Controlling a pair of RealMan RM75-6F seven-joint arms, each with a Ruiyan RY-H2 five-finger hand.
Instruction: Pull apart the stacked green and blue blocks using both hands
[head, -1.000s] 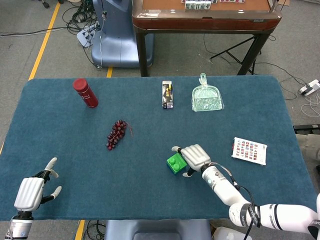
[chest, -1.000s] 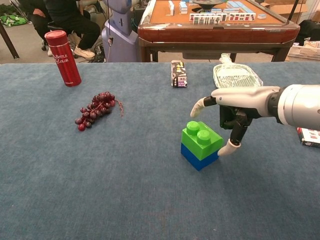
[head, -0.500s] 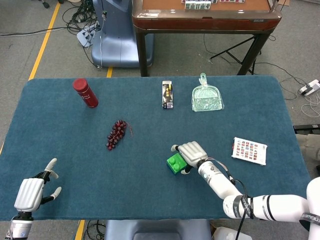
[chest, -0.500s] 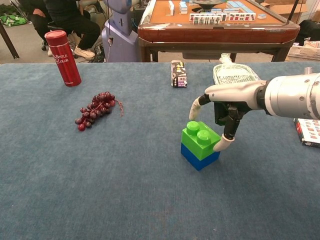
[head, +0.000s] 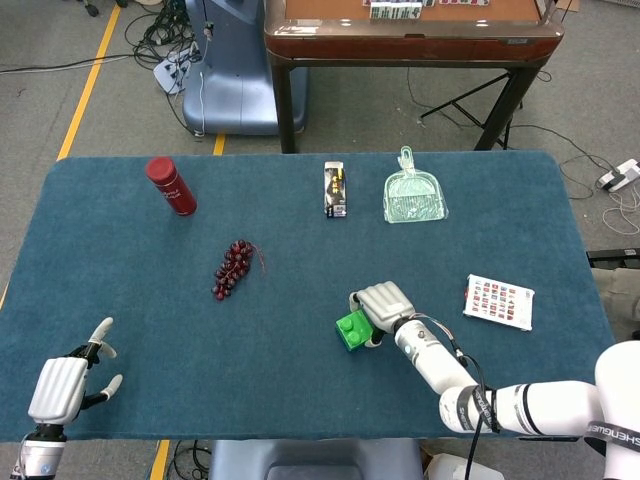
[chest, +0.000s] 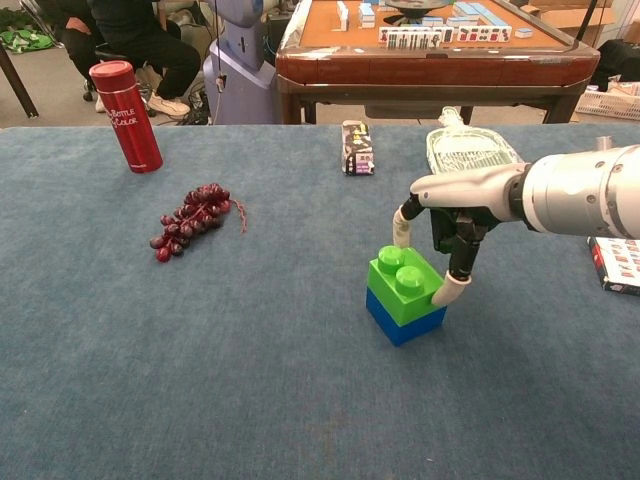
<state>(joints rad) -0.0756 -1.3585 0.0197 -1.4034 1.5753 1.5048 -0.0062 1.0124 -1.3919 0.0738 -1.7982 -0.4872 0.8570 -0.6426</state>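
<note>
The green block (chest: 405, 285) sits stacked on the blue block (chest: 405, 318) in the middle of the blue table, slightly toward the front right. My right hand (chest: 455, 215) comes over it from the right and pinches the green block, a fingertip on its far side and thumb on its right side. In the head view the right hand (head: 385, 303) covers part of the green block (head: 352, 327). My left hand (head: 62, 385) hovers at the table's front left corner, fingers apart and empty, far from the blocks.
A red bottle (chest: 125, 103) stands at the back left, with a bunch of dark grapes (chest: 190, 220) in front of it. A small box (chest: 357, 148) and a clear plastic scoop (chest: 470, 150) lie at the back. A printed card (head: 499, 301) lies right.
My right hand has dropped and closed onto the green block, thumb and fingertip now touching it. The stack has shifted slightly to the right. The left hand has not moved.
</note>
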